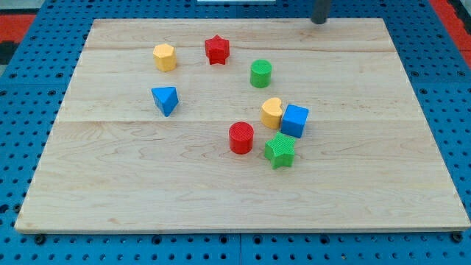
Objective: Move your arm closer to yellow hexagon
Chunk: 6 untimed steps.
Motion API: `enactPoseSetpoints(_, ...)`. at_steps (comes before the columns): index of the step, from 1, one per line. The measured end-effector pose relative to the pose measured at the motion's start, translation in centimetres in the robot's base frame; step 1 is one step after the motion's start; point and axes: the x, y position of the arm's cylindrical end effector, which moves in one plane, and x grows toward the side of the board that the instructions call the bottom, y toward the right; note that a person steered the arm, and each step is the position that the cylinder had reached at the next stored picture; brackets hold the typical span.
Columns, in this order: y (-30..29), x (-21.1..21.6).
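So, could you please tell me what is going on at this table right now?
My tip sits at the view's top edge of the wooden board, touching no block. The yellow hexagon block, my target, lies far toward the view's left, with the red star block between us. The other blocks cluster below, nearer the middle.

The board (243, 191) is pale, matt wood with fine grain, laid in planks whose seams show. The blocks look like matt plastic with a ribbed, layered skin, clearest on the red cylinder (241, 138) and, at its 4 o'clock, the green star (280, 150). My tip (319, 20) is dark grey, possibly metal, too blurred to judge.
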Motion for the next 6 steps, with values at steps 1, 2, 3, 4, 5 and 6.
enactPoseSetpoints(1, -7.2, 0.2)
enactPoseSetpoints(2, -14.4, 0.3)
enactPoseSetpoints(3, -20.7, 0.7)
enactPoseSetpoints(4, -23.4, 4.5)
enactPoseSetpoints(5, -23.4, 7.8)
enactPoseSetpoints(6, -22.7, 9.9)
